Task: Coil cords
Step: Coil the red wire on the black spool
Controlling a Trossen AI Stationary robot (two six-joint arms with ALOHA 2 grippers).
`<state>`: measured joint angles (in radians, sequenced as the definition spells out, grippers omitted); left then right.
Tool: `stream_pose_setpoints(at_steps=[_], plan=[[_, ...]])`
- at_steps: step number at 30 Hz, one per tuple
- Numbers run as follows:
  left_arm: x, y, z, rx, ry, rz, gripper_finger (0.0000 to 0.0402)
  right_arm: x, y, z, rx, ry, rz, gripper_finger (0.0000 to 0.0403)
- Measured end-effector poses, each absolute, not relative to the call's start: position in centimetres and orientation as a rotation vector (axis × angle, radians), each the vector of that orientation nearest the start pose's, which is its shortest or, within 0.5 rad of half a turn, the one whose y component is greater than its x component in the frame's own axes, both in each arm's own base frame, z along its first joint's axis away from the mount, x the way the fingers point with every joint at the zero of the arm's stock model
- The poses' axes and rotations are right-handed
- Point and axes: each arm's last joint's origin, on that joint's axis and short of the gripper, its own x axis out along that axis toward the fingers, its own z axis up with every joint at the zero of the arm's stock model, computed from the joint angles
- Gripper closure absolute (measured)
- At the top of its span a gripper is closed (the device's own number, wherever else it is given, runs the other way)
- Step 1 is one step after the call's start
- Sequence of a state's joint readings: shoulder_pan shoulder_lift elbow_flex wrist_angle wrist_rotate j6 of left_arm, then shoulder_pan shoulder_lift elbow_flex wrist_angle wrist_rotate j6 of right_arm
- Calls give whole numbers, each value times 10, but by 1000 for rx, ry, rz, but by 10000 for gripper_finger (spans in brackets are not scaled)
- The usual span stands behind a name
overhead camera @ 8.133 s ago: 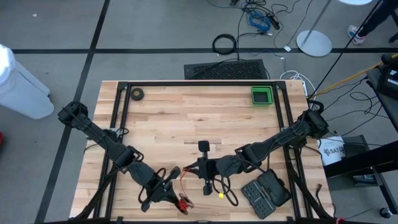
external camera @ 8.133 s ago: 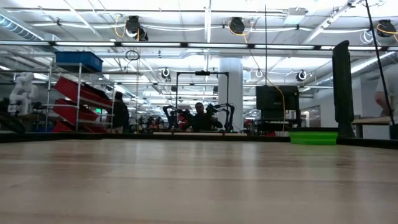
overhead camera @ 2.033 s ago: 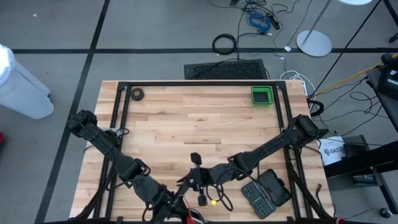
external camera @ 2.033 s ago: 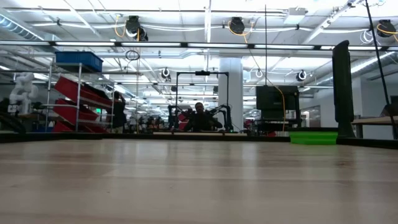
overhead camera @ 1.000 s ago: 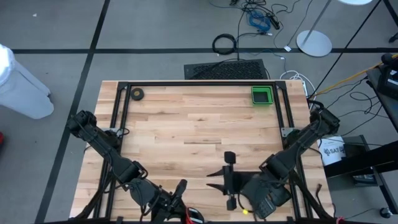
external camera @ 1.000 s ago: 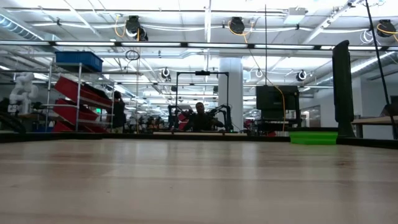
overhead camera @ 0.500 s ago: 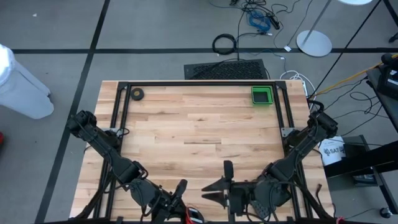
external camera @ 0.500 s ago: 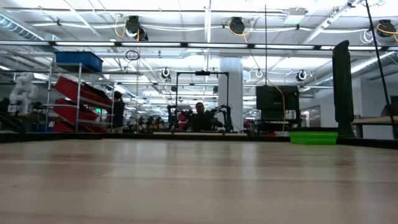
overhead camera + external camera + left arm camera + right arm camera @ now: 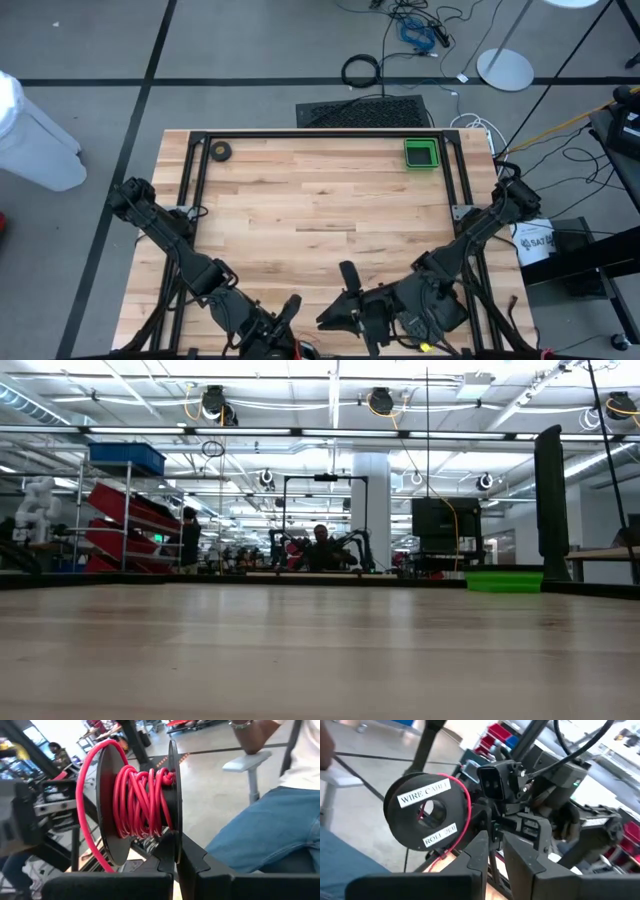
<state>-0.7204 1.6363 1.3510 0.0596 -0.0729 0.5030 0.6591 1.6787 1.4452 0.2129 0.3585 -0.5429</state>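
Cords [image 9: 140, 805]: red wire wound on a dark spool, held off the table's near edge. Left gripper [image 9: 287, 322]: clamped tight on the spool's flange. Right gripper [image 9: 346, 304]: just beside the spool and facing its labelled side; jaws nearly closed. Change: compared with a second ago, the right arm has swung back toward the spool. Loose end [image 9: 84, 825]: trailing below the flange. Judgement: winding unfinished; another wrap likely next.
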Motion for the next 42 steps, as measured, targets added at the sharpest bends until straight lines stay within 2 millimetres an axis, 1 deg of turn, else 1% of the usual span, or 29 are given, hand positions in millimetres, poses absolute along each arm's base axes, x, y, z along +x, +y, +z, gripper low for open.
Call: stream_pose_setpoints(at_steps=[4, 7, 10, 13, 17, 27, 31, 33, 39, 42], plan=[[289, -252, 334, 558, 41, -727, 395, 329, 229, 360, -546, -72, 357, 358], [291, -249, 334, 532, 45, -759, 395, 338, 227, 353, -552, -64, 355, 358], [294, -245, 332, 518, 76, -764, 395, 344, 225, 349, -555, -80, 347, 358], [296, -241, 329, 521, 112, -759, 395, 348, 225, 347, -561, -108, 373, 358], [300, -237, 328, 499, 131, -745, 395, 349, 225, 348, -553, -126, 396, 358], [298, -237, 325, 505, 158, -752, 395, 349, 224, 346, -558, -109, 396, 358], [298, -236, 323, 514, 185, -755, 395, 350, 224, 342, -567, -91, 481, 358], [301, -232, 322, 518, 194, -770, 395, 351, 222, 340, -566, -79, 507, 358], [313, -211, 317, 507, 240, -830, 395, 356, 212, 335, -562, -8, 486, 358], [315, -206, 316, 485, 247, -892, 395, 358, 209, 333, -547, 26, 483, 358]])
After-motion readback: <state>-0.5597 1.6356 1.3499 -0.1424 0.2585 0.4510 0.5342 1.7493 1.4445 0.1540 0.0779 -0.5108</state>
